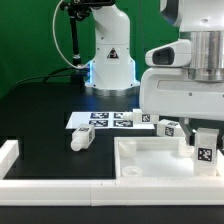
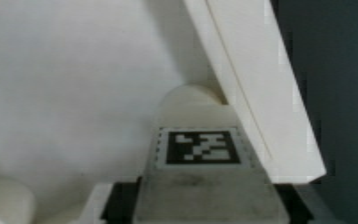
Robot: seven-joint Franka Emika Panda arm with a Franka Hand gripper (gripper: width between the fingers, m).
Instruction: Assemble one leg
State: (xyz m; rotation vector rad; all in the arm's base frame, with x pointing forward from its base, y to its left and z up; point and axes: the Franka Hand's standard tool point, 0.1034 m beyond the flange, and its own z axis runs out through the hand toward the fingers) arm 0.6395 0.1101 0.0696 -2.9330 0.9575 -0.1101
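A: Where is the gripper (image 1: 206, 150)?

B: At the near right of the exterior view, low over the right part of the square white panel (image 1: 150, 158). A leg (image 1: 205, 143) sits pinched between its fingers, tag facing the camera.

A: Which way does that leg run?

B: Its long axis is upright, top end up between the fingers. In the wrist view the leg (image 2: 202, 135) shows its tag and a rounded end resting against the panel's raised rim (image 2: 256, 85); the fingers (image 2: 126, 200) close on it from both sides.

A: Any other legs?

B: One leg (image 1: 81, 139) lies on its side on the black table (image 1: 40, 110), left of the panel, long axis roughly front to back. Two more (image 1: 167, 127) lie on their sides just beyond the panel's far edge, long axes roughly left to right.

A: And behind?

B: The marker board (image 1: 100, 119) lies flat beyond the panel, with the arm's white base (image 1: 110, 60) farther back.
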